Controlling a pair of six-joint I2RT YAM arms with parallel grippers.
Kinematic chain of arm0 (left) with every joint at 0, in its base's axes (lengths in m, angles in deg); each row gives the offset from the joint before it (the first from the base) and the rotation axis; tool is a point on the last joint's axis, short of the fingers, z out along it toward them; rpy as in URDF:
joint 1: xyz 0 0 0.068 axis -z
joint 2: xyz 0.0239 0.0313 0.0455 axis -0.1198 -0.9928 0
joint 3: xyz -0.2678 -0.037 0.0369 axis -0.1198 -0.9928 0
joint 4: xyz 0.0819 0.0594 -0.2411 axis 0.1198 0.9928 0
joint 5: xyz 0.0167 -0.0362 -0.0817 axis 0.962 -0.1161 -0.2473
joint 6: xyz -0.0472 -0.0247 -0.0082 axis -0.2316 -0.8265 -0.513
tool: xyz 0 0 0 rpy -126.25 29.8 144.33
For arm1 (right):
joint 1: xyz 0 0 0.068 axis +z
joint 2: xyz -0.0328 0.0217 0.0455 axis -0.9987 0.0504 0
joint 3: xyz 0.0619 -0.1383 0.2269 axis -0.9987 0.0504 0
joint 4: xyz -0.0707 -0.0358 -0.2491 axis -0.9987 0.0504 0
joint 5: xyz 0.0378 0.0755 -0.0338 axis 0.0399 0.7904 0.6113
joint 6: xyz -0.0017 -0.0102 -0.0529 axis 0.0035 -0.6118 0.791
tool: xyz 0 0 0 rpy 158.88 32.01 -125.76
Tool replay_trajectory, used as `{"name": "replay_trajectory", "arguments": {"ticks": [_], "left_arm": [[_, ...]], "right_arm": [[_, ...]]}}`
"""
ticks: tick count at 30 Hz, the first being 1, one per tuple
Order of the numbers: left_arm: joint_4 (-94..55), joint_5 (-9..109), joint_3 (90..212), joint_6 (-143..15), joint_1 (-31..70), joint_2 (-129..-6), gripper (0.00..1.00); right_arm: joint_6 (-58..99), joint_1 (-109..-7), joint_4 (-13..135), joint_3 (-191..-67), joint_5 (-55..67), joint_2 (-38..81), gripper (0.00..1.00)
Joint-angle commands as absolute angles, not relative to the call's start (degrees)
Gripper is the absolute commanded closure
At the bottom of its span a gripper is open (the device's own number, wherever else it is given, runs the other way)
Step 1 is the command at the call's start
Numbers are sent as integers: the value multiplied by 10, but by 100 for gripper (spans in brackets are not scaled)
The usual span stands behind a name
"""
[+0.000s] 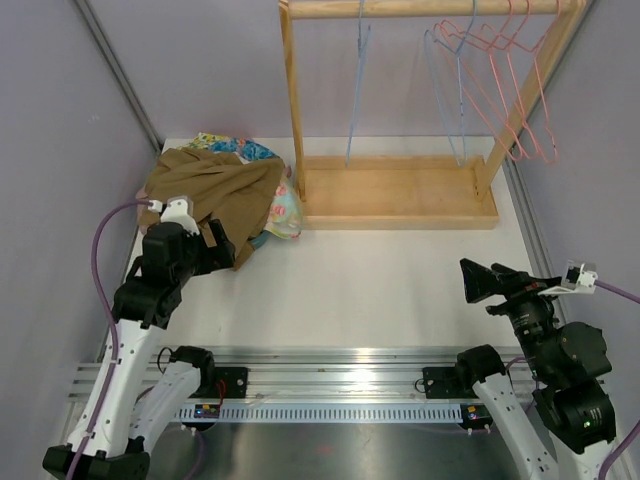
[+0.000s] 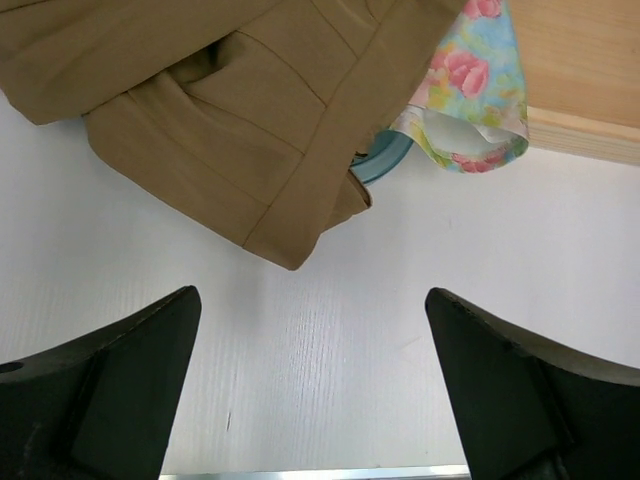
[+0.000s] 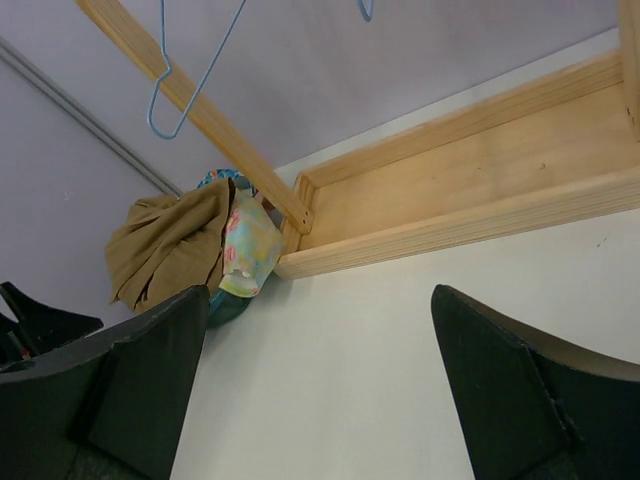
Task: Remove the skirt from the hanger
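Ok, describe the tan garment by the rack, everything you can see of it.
The tan garment is matte woven cloth with stitched panel seams and a wide hem band. It lies crumpled in a heap on the white table at the far left, beside the wooden rack's base. It overlaps a floral cloth, and something teal peeks from under its hem. The open left gripper sits just short of its near corner, not touching.

The skirt [image 1: 215,195] is plain tan, the cloth [image 1: 284,212] by it has pink flowers on a pale blue and yellow ground, and the curved rim under them is teal. The rack [image 1: 400,195] is pale bare wood, with light blue hangers [image 1: 353,110] and pink hangers [image 1: 530,120]. The table [image 1: 380,290] is white, the walls [image 1: 200,60] are lilac, and the cable [image 1: 105,230] is purple.
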State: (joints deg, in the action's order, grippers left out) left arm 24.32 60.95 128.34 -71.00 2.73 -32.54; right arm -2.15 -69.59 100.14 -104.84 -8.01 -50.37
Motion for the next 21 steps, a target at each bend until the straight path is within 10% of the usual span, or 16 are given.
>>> {"name": "replay_trajectory", "arguments": {"ticks": [1, 21], "left_arm": [[233, 634, 1278, -711, 63, -315, 1], [208, 604, 1266, -697, 119, -235, 1]], "right_arm": [[-7, -695, 990, -1032, -134, -523, 1], [58, -695, 1009, -1050, -122, -484, 1]]}}
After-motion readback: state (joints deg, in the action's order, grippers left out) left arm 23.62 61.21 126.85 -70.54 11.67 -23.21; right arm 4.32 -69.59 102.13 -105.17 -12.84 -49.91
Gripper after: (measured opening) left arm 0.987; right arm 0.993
